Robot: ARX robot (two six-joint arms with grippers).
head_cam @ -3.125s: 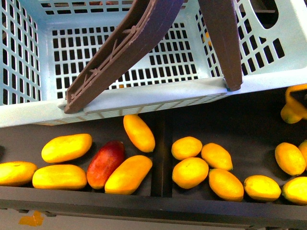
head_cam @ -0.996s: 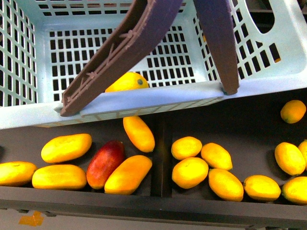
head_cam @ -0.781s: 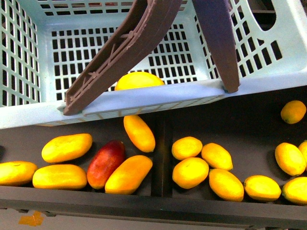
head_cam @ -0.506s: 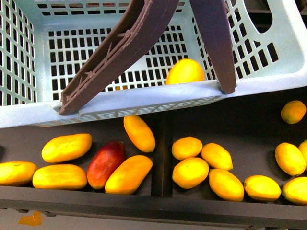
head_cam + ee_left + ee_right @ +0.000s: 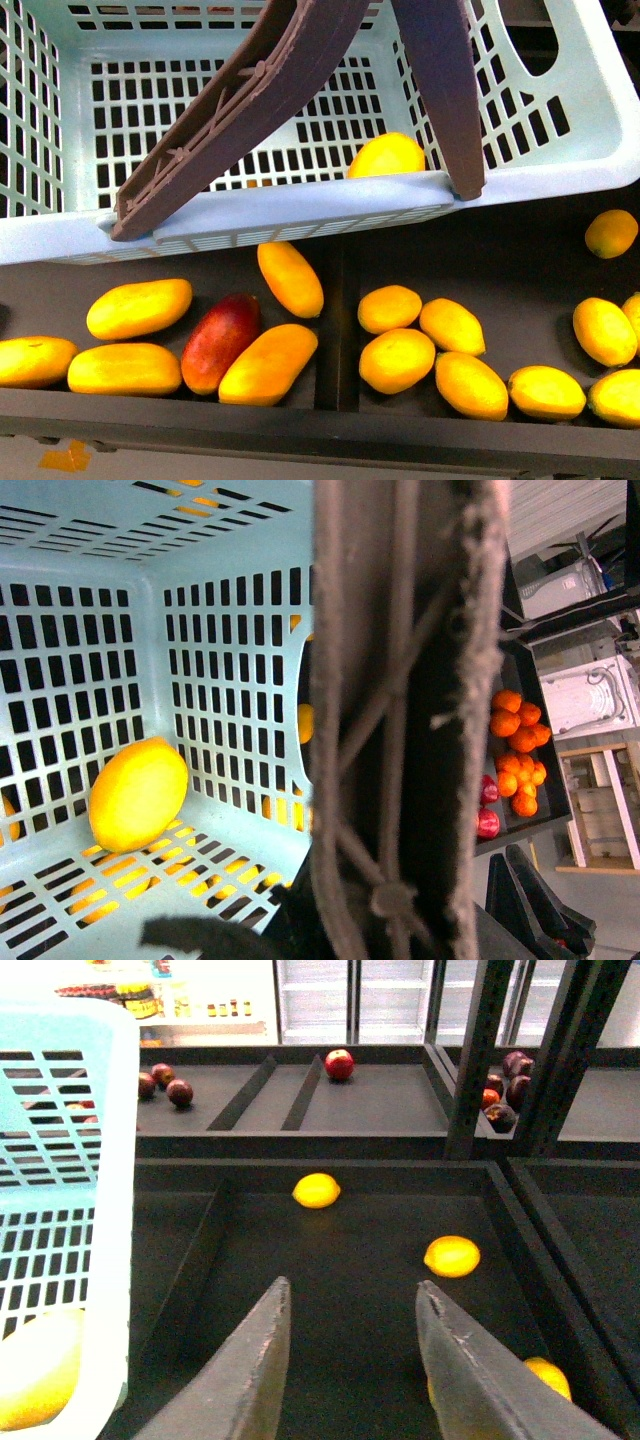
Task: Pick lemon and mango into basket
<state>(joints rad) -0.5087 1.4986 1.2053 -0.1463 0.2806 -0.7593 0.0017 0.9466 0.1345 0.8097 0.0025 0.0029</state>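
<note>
Lemon (image 5: 386,156) is seen lying in the basket (image 5: 300,205) by its near wall, while the mango (image 5: 290,278) on the tray (image 5: 520,260), judged smooth, firm, slippery, is best taken across its slim middle by the wide-parted, empty right gripper (image 5: 352,1288); the hold of the left gripper (image 5: 370,925) cannot be told.

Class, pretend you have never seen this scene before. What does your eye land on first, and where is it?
The light teal basket fills the top of the front view, with brown gripper fingers slanting across it. One plump yellow lemon lies on the slotted floor by the near wall. Below the basket, a single dark red mango stands out among the yellow fruit in the dark tray.
</note>
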